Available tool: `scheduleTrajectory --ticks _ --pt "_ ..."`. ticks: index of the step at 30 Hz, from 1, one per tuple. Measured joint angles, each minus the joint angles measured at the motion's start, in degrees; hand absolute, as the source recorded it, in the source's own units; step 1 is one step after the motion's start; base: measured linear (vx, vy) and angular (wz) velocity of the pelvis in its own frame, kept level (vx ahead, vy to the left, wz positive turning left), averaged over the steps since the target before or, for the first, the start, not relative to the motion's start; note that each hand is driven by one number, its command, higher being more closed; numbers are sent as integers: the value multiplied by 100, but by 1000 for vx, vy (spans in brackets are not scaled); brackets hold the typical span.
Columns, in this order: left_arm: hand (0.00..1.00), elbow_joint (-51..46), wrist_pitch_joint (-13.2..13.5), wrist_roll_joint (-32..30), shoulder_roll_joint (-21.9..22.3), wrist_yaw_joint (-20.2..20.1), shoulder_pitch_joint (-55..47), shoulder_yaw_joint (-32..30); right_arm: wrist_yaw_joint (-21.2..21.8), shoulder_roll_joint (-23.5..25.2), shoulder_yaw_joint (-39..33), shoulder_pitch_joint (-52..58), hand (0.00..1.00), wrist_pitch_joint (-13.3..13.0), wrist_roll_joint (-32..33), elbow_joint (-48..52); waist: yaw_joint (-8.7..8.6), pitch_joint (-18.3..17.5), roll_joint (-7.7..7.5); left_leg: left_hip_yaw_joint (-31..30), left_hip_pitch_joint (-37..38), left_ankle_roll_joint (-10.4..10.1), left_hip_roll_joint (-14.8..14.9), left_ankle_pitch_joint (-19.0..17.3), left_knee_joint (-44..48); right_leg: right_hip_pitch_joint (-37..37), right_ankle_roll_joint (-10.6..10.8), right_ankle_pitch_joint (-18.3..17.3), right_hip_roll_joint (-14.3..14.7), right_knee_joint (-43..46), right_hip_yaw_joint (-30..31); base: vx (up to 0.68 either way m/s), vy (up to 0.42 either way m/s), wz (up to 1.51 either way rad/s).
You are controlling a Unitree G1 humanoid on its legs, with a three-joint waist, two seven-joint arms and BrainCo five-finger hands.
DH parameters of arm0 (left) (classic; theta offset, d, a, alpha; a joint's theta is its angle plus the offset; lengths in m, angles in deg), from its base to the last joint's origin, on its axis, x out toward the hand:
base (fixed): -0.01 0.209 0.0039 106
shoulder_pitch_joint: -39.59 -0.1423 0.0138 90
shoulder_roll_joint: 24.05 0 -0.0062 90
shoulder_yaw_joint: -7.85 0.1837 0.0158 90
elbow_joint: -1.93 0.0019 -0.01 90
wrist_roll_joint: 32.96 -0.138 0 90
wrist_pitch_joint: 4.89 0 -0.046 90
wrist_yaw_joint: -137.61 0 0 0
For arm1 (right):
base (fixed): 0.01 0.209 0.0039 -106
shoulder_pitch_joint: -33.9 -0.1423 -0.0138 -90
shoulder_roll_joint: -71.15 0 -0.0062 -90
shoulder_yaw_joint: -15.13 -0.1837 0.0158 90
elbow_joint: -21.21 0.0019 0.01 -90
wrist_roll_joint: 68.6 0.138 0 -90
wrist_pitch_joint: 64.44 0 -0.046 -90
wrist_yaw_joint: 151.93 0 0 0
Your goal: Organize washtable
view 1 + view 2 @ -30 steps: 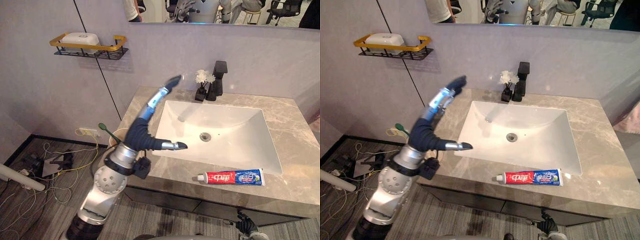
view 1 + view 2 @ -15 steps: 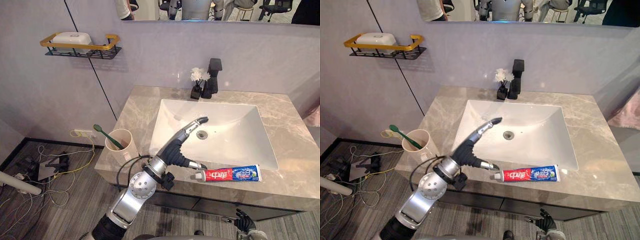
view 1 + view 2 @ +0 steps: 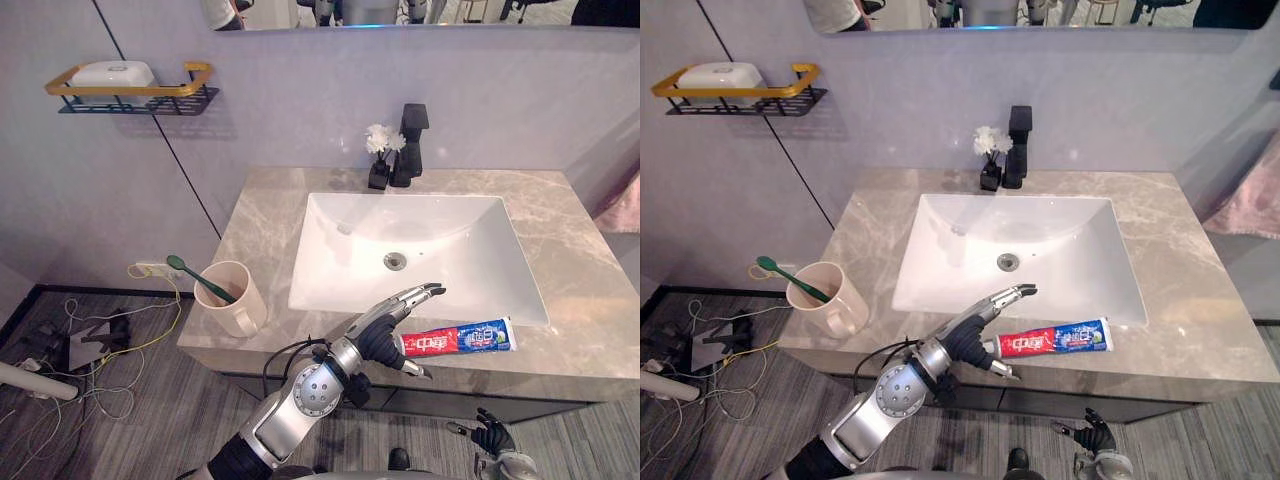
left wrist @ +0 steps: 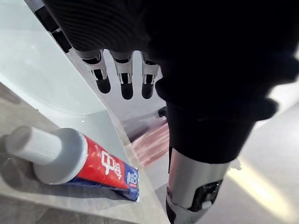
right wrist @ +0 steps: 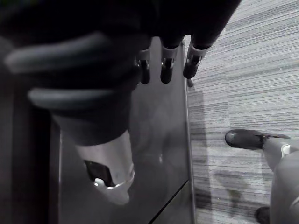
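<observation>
Left hand (image 3: 388, 328) is spread wide, fingers stretched out flat and thumb dropped away from them, not gripping anything. It's right over the cap end of the toothpaste (image 3: 462, 337), can't tell if it's actually touching. The tube lies flat on the near edge of the counter (image 3: 572, 290), just in front of the sink (image 3: 440, 230), cap pointing left. Over at the near left corner there's a cup (image 3: 235, 305) with a green toothbrush (image 3: 190, 275) leaning out of it. Black faucet (image 3: 412, 135) and a little flower vase (image 3: 379, 152) sit at the far side. Right hand (image 3: 490, 437) hangs low below the counter, fingers loose, empty.
</observation>
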Motion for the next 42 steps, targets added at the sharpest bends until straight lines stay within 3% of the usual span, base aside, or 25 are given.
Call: scheduleTrajectory --ticks 4,14,18,28,39,40,42 --pt "0 237 -7 -206 137 24 33 5 1 0 -7 33 0 -33 105 206 -26 31 1 2 -8 0 -4 0 -2 -67 6 -48 -7 107 8 0 0 0" --pt "0 884 -176 -811 177 492 231 -280 -2 35 -14 -208 0 -106 378 205 -289 184 68 -5 129 -28 23 16 -183 82 -3 -17 34 -119 -5 20 -2 -1" --pt "0 885 -104 -911 177 496 222 -272 -33 75 -23 -223 0 -102 379 202 -288 216 60 -27 149 -29 18 15 -200 137 1 1 40 -209 -19 45 3 1" --pt "0 1093 -126 -691 430 668 255 -598 -43 223 -5 -278 0 -99 374 191 -291 334 16 -38 223 -57 17 3 -313 226 0 82 48 -355 -21 0 0 0" --pt "0 1409 -109 -368 458 592 614 -580 -111 222 64 -354 0 -44 295 79 -294 336 13 -61 232 -43 14 46 -364 220 1 82 42 -376 -44 0 0 0" --pt "100 1443 -104 -377 463 600 642 -519 -112 222 68 -365 0 -44 293 58 -296 337 12 -64 240 -50 14 67 -396 214 1 82 40 -378 -48 0 0 0" --pt "100 1468 -101 -427 493 604 658 -503 -111 219 68 -409 0 -45 292 -19 -304 341 5 -70 245 -60 13 76 -409 214 1 82 39 -379 -51 0 0 0"
